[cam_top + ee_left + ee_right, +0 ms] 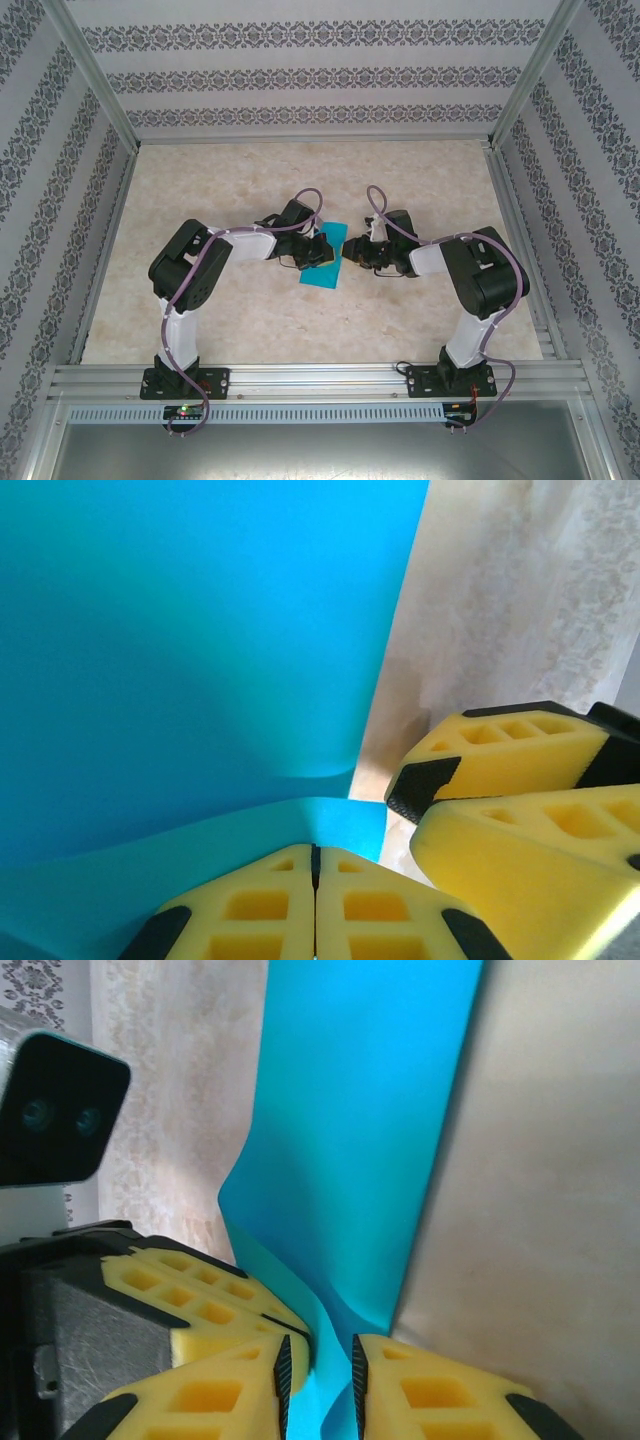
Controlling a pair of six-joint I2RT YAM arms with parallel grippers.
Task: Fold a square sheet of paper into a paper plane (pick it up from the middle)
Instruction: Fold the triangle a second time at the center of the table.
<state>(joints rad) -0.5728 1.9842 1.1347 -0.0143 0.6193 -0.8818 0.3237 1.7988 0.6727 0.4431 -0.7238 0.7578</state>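
Teal paper sheet (pixel 324 270): at mid-desk between the two wrists. The near end lies flat on the pale marbled desk (pixel 250 180) and the far end reaches past the jaws.
Left jaws: yellow pads (pixel 260 905) pressed together and clamped on the sheet's (pixel 200 630) edge, which curls up at their tips.
Right jaws: pads (pixel 430 1390) a narrow slit apart, with a fold of the sheet (pixel 370 1110) running down into it. They are not yet pressing it.
Spacing: the two pairs of jaws are just beside each other, tips nearly meeting near the middle of the sheet's length.
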